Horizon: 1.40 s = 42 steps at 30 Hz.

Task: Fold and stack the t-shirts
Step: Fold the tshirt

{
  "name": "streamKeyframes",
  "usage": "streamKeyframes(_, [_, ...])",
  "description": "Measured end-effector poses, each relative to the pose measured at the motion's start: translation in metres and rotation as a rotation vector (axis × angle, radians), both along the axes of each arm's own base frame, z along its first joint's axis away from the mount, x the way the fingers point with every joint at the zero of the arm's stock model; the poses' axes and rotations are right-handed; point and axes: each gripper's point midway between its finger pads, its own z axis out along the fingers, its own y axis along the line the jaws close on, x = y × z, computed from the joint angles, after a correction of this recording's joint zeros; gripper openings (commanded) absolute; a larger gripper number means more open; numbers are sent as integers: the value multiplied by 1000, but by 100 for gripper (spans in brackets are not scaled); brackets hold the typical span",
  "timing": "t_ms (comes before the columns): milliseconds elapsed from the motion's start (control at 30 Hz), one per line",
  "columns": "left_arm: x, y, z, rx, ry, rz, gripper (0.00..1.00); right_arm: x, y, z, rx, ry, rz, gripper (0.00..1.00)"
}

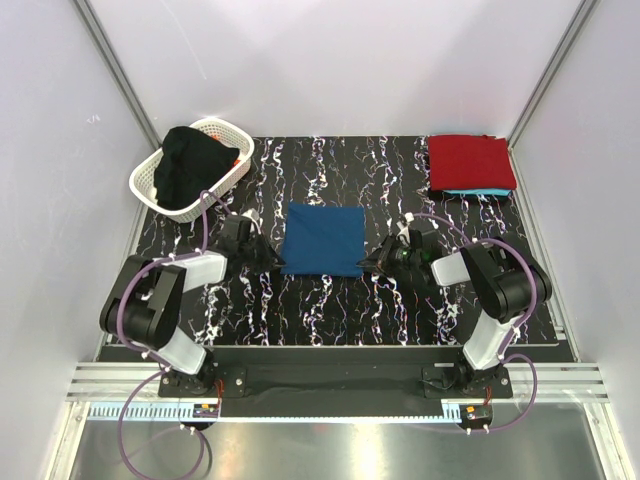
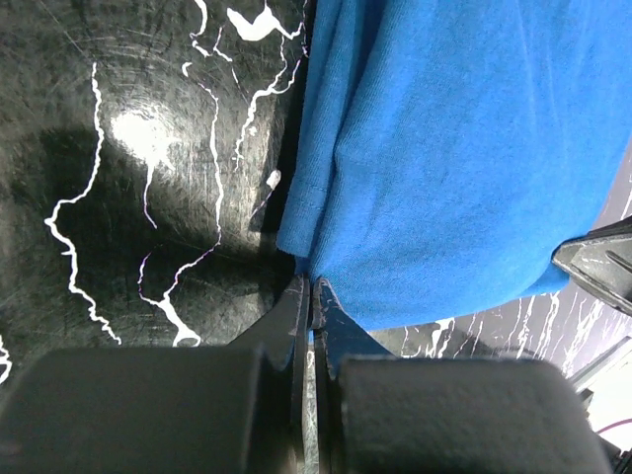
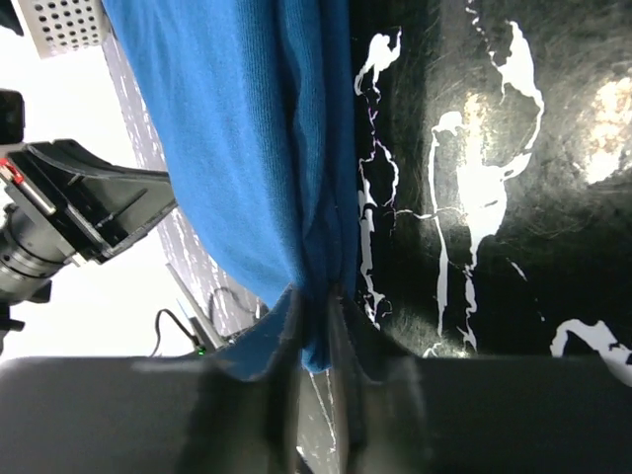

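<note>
A blue t-shirt (image 1: 322,240), folded into a square, lies flat in the middle of the black marbled table. My left gripper (image 1: 275,258) is at its near left corner, shut on the cloth's edge (image 2: 312,286). My right gripper (image 1: 368,262) is at its near right corner, shut with a bunch of blue cloth between the fingers (image 3: 316,296). The blue cloth fills part of the left wrist view (image 2: 454,148) and part of the right wrist view (image 3: 227,128). A folded red t-shirt (image 1: 470,160) lies on a folded turquoise one (image 1: 480,191) at the back right.
A white lattice basket (image 1: 150,185) stands at the back left with a black garment (image 1: 195,160) heaped in it. White walls and metal rails close in the table on three sides.
</note>
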Motion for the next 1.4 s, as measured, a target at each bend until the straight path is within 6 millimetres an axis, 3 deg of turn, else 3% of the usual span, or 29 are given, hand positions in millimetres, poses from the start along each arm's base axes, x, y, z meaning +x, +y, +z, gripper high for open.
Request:
streamKeyframes(133, [1,-2,-2,-7,2,-3,0,-1,-3,-1,-28,10,-7,46])
streamKeyframes(233, [1,-5,-3,-15,0,-13,0,3,-7,5,-88,1,2,53])
streamKeyframes(367, [2,-7,-3,-24,-4,-21,0,32,-9,30,-167,-73,13,52])
streamKeyframes(600, [2,-9,-3,-31,-6,-29,0,83,-9,82,-251,-211,53,39])
streamKeyframes(667, [1,-10,-3,-32,-7,-32,0,99,-1,97,-242,-252,78,39])
streamKeyframes(733, [1,-12,-3,-38,-11,-38,0,113,9,111,-228,-298,110,45])
streamKeyframes(800, [1,-14,-3,-46,-14,-46,0,121,24,107,-224,-321,170,54])
streamKeyframes(1033, [1,-15,-4,-53,-27,-59,0,128,75,87,-214,-393,420,61])
streamKeyframes(1233, [7,-12,-4,-14,-28,-49,0,158,93,72,-201,-426,489,63])
streamKeyframes(1400, [32,0,-3,35,-28,3,0,171,97,56,-220,-430,512,62])
